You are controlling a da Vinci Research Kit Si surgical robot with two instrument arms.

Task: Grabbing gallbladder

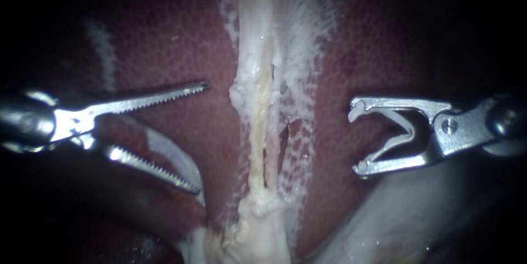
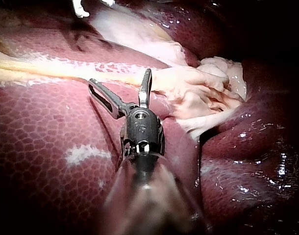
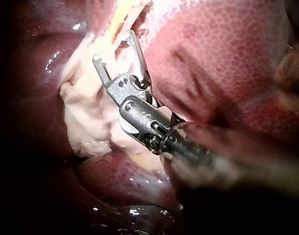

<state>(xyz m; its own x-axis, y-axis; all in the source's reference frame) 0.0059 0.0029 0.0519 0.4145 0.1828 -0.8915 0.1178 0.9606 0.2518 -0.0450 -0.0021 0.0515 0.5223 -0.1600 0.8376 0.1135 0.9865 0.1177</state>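
**Gallbladder (image 1: 395, 225) free in the upper middle; left claw apart, right claw on a clip**

At the far left, the left instrument (image 1: 202, 138) comes in over the dark red liver (image 1: 164, 33). Its claw stands wide apart with nothing between the toothed halves. The upper half points toward the middle. The lower half slants down over a pale fold (image 1: 184, 162), and I cannot tell whether it touches the fold. Above the instrument, a white streak (image 1: 104, 55) marks the liver. In the left wrist view the same claw gapes above the liver, with one tip at the edge of lumpy pale tissue.

In the middle, a pale strip (image 1: 258, 105) runs from top to bottom across the liver. Frayed white film lies along its right side and a narrow slit opens in it. At the bottom it widens into a lumpy mass. The two claws stand clear of the strip, one on each side.

On the right, the right instrument (image 1: 355, 140) enters with its claw pointing at the strip, near it but apart. A white V-shaped clip (image 1: 410, 131) sits between the spread halves and touches both, so this claw is clamped on the clip. In the right wrist view it hangs over pale lumpy tissue.

The gallbladder appears to be the upper part of the pale strip in the middle. It lies to the right of the left claw, apart from it, and neither claw holds it.
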